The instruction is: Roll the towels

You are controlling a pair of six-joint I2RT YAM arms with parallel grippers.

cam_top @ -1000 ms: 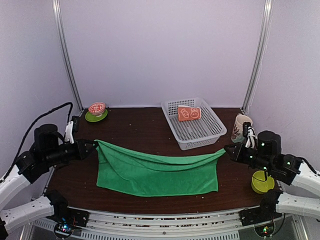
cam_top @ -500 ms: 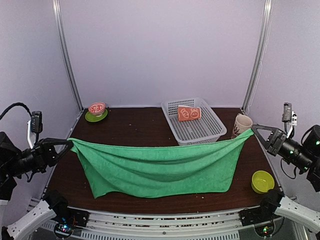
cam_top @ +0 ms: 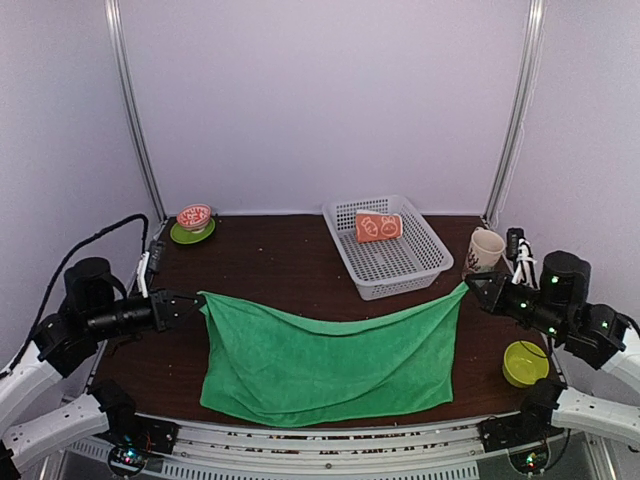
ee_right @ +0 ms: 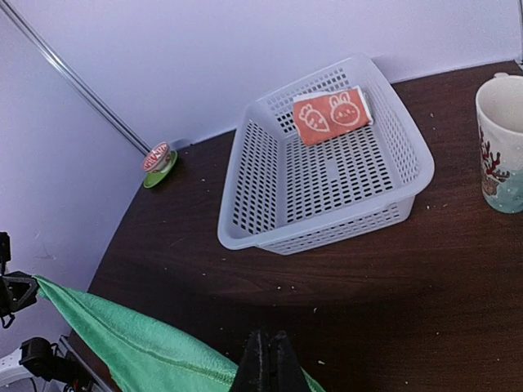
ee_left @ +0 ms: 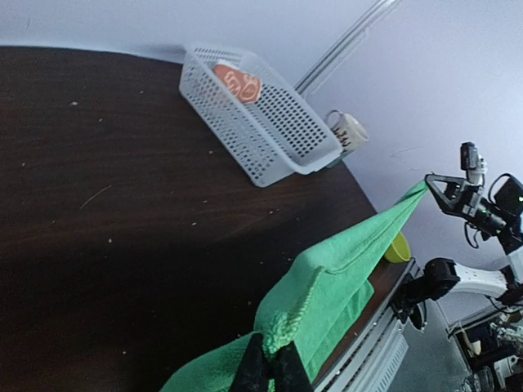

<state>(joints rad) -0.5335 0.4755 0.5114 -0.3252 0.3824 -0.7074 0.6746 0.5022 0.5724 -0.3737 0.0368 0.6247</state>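
The left gripper [cam_top: 196, 300] is pinched tight on one upper corner of the green towel [cam_top: 330, 350], and the fuzzy cloth bunches into a small tuft at its black fingertips. The right gripper [cam_top: 470, 287] is clamped on the opposite corner. Between them the soft, plain towel hangs as a sagging sheet, its lower edge apparently resting on the dark wooden table [cam_top: 270, 258]. Behind it the orange towel [cam_top: 378, 226], printed with white cartoons, lies rolled in a white perforated plastic basket [cam_top: 385, 288]. A ceramic mug [cam_top: 484, 248] stands just beside the basket.
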